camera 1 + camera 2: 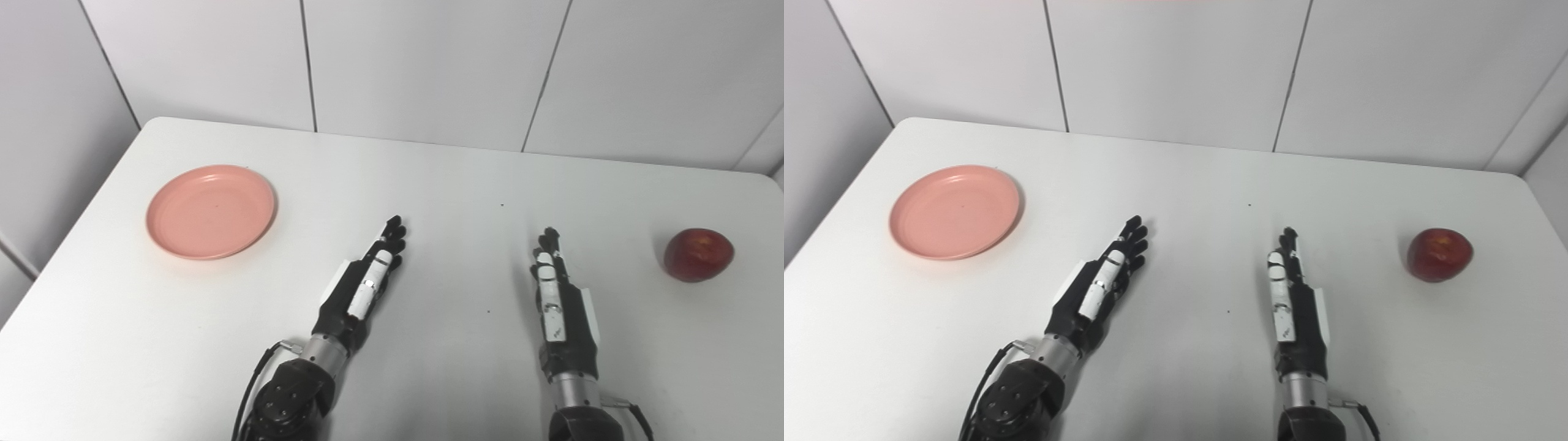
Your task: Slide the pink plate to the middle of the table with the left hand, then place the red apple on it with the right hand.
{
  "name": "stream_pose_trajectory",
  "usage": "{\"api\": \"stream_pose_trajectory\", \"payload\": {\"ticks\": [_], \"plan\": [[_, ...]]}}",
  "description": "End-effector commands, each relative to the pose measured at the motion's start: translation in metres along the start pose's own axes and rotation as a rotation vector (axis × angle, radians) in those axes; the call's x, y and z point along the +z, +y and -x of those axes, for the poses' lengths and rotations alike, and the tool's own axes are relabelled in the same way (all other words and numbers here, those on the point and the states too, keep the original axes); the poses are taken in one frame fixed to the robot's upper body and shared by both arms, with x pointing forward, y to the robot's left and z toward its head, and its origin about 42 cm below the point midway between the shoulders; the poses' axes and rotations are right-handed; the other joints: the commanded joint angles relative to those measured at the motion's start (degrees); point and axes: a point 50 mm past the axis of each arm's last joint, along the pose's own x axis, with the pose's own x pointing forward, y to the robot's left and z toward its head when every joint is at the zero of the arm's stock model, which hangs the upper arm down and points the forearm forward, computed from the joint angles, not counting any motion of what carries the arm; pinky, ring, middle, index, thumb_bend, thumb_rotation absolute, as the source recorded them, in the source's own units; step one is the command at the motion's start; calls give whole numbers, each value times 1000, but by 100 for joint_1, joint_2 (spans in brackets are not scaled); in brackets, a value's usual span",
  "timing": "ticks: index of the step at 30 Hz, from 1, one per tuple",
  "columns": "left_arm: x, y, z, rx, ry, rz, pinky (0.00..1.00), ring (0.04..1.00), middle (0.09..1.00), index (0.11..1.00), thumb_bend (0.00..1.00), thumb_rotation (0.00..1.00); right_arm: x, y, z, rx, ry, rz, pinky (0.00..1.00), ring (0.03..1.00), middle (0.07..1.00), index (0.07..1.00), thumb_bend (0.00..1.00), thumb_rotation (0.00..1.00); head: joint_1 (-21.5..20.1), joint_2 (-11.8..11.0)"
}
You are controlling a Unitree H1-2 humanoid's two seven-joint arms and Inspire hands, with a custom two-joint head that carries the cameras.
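The pink plate (210, 211) lies flat and empty near the table's left edge. Over at the right side sits the red apple (698, 254), on the bare tabletop. My left hand (365, 283) rests low over the table near the middle, fingers stretched out straight and holding nothing, well to the right of the plate. My right hand (556, 300) lies a little right of centre, also flat with straight fingers and empty, a good way left of the apple.
The white table (441, 184) has rounded far corners and ends at a white panelled wall (429, 61). Its left edge runs close past the plate.
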Motion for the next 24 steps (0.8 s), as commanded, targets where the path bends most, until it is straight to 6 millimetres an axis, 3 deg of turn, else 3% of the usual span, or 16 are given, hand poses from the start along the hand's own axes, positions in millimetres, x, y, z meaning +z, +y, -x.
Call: {"api": "stream_pose_trajectory", "payload": {"ticks": [1, 5, 24], "plan": [[6, -14, -8, -18, -48, -3, 989, 1000, 1000, 1000, 392, 1000, 8, -3, -2, 11, -87, -22, 1000, 1000, 1000, 1000, 181, 1000, 136, -67], [3, -20, -11, -17, -47, -6, 977, 1000, 1000, 1000, 388, 1000, 3, -8, -3, 14, -109, -34, 1000, 1000, 1000, 1000, 153, 1000, 297, -144], [6, -16, -13, -27, -59, -30, 977, 998, 1000, 996, 384, 1000, 4, -7, -3, 18, -107, -46, 1000, 1000, 1000, 1000, 156, 1000, 263, -84]]}}
